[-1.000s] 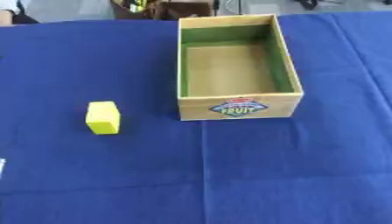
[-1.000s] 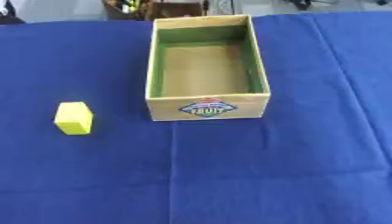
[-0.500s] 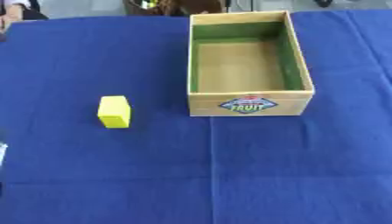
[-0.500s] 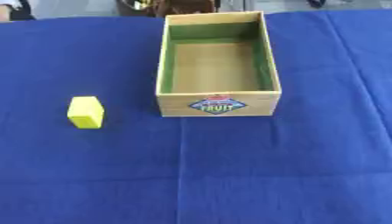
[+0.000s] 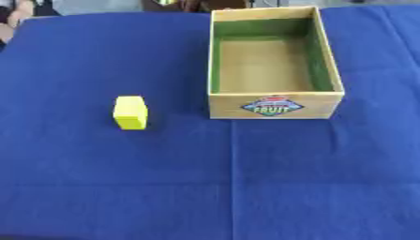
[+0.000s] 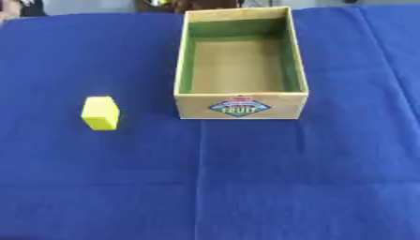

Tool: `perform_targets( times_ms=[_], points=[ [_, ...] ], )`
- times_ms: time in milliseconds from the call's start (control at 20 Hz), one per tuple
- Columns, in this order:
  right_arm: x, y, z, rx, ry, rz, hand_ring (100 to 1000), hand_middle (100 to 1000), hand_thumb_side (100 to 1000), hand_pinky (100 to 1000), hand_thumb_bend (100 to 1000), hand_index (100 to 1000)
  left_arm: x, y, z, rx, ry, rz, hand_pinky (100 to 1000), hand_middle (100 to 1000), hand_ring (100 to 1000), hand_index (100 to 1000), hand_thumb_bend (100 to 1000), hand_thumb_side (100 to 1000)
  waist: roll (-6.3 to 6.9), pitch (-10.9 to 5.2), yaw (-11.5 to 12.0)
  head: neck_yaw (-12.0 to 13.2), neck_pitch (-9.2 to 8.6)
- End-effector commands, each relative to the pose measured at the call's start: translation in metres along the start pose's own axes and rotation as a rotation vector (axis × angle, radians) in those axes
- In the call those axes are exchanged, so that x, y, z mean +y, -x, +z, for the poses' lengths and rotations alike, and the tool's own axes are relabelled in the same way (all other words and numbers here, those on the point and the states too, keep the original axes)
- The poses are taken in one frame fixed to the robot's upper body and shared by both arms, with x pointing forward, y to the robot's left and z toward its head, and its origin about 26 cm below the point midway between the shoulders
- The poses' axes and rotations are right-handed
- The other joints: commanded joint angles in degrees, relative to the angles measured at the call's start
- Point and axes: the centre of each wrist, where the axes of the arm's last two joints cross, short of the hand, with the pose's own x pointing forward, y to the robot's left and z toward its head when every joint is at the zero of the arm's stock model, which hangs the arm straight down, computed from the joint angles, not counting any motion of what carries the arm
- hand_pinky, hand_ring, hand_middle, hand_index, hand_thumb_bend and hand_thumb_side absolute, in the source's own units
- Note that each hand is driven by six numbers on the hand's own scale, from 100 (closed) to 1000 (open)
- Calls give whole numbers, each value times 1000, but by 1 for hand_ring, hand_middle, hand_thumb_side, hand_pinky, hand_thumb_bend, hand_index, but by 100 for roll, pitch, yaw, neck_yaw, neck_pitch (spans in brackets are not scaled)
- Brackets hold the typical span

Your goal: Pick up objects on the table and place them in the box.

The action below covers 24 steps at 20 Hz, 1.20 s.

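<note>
While neither of the robot's hands shows in either eye view, so nothing can be told of their fingers, the table (image 5: 123, 187) lies under a blue cloth with a faint crease running toward the near edge. A yellow block (image 5: 131, 112) stands on the cloth, left of the box (image 5: 273, 107) and apart from it, level with the box's near wall. That wooden box has green inner walls, a bare brown floor and a fruit label on its front. Nothing lies between block and box. Open cloth spreads wide on the near side and to the right.
</note>
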Motion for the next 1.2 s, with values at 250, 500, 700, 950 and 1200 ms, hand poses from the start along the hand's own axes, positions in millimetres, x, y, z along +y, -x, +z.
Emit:
perform_targets(
  times_ms=[250, 500, 700, 950, 1200],
  points=[
    [-1, -7, -9, -31, -38, 4, 670, 538, 1000, 693, 100, 771, 12, -13, -40, -53, 282, -145, 504, 653, 628, 842, 295, 881, 12, -137, -51, -71, 3],
    [1, -7, -9, -31, -52, -3, 670, 538, 1000, 693, 100, 771, 8, -15, -67, -126, 530, -272, 549, 699, 673, 875, 322, 894, 29, -152, -122, -61, -2],
    [2, -7, -9, -26, -61, -8, 670, 537, 1000, 694, 100, 770, -1, -8, -82, -155, 702, -365, 587, 738, 714, 902, 369, 917, 48, -167, -153, -48, -13],
    [2, -7, -9, -22, -69, -12, 670, 537, 1000, 694, 100, 770, -19, 5, -94, -142, 857, -442, 623, 771, 751, 929, 435, 926, 67, -185, -180, -33, -34],
    [3, -6, -8, -17, -74, -13, 669, 535, 1000, 694, 100, 770, -37, 16, -103, -120, 994, -489, 653, 798, 782, 953, 533, 941, 87, -192, -199, -27, -33]
  ],
)
